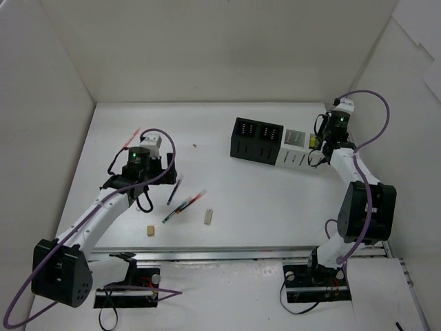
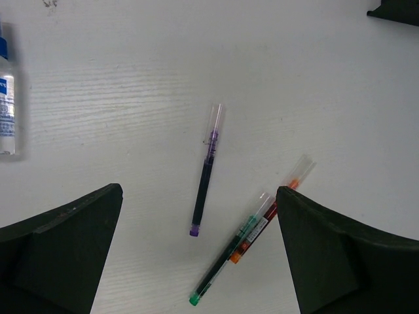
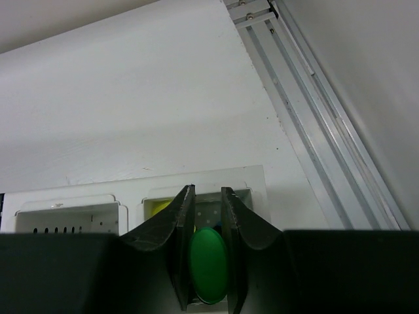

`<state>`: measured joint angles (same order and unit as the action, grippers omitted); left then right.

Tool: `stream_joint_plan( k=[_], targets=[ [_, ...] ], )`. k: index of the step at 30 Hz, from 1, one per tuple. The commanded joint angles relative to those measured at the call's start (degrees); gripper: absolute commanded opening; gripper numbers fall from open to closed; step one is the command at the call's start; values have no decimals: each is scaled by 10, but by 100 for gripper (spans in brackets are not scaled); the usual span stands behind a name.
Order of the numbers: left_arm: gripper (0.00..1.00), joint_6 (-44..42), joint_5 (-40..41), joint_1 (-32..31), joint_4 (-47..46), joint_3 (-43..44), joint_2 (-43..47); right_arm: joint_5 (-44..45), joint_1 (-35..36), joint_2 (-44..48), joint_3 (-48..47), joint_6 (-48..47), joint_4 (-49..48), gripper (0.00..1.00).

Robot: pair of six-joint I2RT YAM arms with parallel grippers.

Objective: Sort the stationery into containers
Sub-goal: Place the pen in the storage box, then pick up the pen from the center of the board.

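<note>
My left gripper (image 1: 165, 172) (image 2: 198, 190) hangs open above three pens on the table: a purple pen (image 2: 206, 176) (image 1: 173, 189), and a green pen (image 2: 229, 261) lying against a red-orange pen (image 2: 270, 214) (image 1: 187, 203). A clear blue-capped bottle (image 2: 6, 104) lies to the left. Two beige erasers (image 1: 149, 231) (image 1: 208, 217) and a pink pen (image 1: 131, 138) lie apart. My right gripper (image 1: 315, 143) (image 3: 207, 193) is shut on a green-ended highlighter (image 3: 208, 265), held over the white container (image 1: 296, 153) (image 3: 255, 176), where something yellow (image 3: 156, 208) shows. The black container (image 1: 257, 140) stands to the white one's left.
White walls enclose the table on three sides. A metal rail (image 3: 308, 118) runs along the right wall close to the white container. A tiny dark speck (image 1: 195, 145) lies between the left arm and the black box, whose corner (image 2: 396, 10) shows in the left wrist view.
</note>
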<state>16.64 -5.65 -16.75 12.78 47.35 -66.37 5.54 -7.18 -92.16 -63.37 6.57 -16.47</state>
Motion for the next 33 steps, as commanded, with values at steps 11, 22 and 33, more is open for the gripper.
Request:
stream_joint_plan(
  k=[11,22,33],
  targets=[
    [93,-23,-16,5,-46,47,-147,-16,-3,84,-10,22,8,75],
    [65,-35,20,-22,-23,99,-261,-80,1,269,47,71,45,98],
    [20,-46,48,-63,36,171,-347,-65,3,369,102,102,98,98]
  ],
)
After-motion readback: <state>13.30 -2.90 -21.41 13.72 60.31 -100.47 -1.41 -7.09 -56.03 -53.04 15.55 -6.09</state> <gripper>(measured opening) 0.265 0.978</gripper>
